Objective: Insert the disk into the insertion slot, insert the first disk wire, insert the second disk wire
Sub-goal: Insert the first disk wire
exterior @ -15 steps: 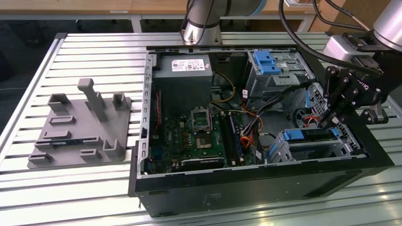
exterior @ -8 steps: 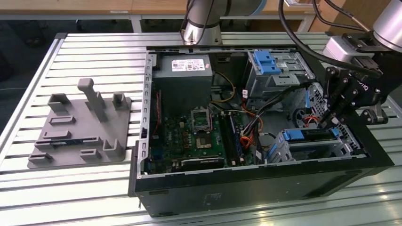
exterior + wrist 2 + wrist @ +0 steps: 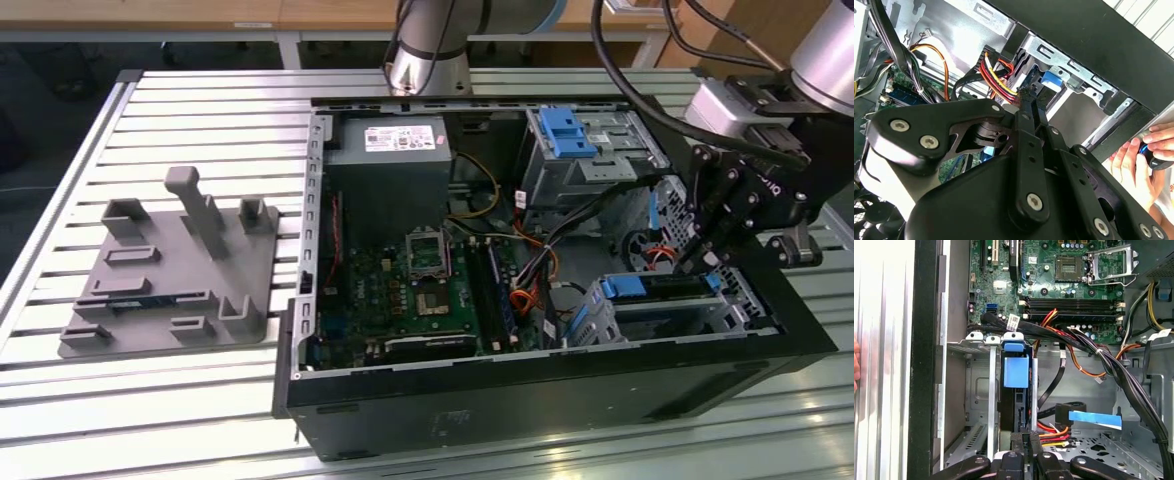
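The disk [image 3: 663,288], in its blue carrier [image 3: 1016,371], sits inside the insertion slot [image 3: 731,312], a low silver cage [image 3: 991,390] at the case's corner on the exterior view's right. My gripper [image 3: 697,262] reaches down into the case just behind the disk. Its fingers [image 3: 1023,441] are shut on a black connector carrying red, yellow and orange wires [image 3: 1054,432], held against the disk's rear edge. In the second wrist view the gripper [image 3: 1026,98] meets the same wire bundle [image 3: 998,75]. A second black connector with a flat blue tab [image 3: 1094,418] hangs loose beside it.
The motherboard [image 3: 427,290], a taller cage with a big blue latch [image 3: 567,135] and a thick black cable bundle [image 3: 1114,365] crowd the case. A grey fixture plate [image 3: 174,270] lies on the slatted table. A person's hand [image 3: 1134,162] is just outside the case wall.
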